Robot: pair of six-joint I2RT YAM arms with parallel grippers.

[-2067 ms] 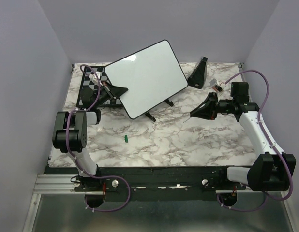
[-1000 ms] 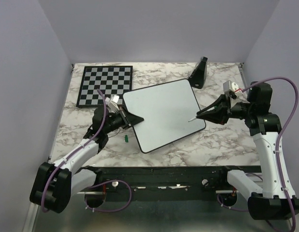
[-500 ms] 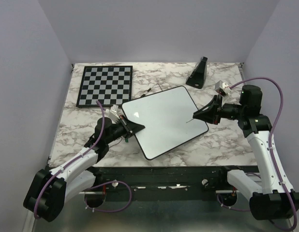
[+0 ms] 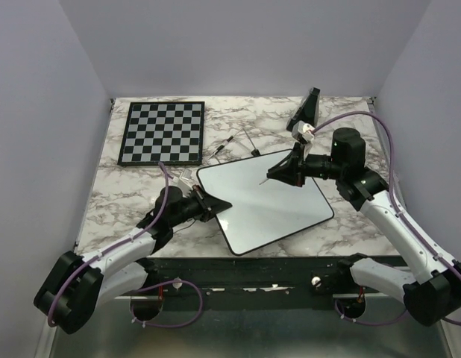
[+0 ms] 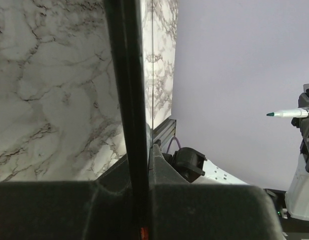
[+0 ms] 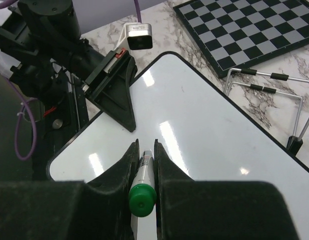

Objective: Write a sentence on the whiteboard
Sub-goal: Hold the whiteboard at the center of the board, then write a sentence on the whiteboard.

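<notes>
Above the table's point(image 4: 350, 233) front middle the whiteboard point(image 4: 271, 201) is held tilted, glossy, black-rimmed and blank, its left edge pinched tight by the left gripper point(image 4: 214, 204). We see the right gripper point(image 4: 281, 172) clamped on a green marker point(image 6: 141, 176), tip over the board's far part. We judge writing not yet begun, so next the tip must drop onto the surface.
</notes>
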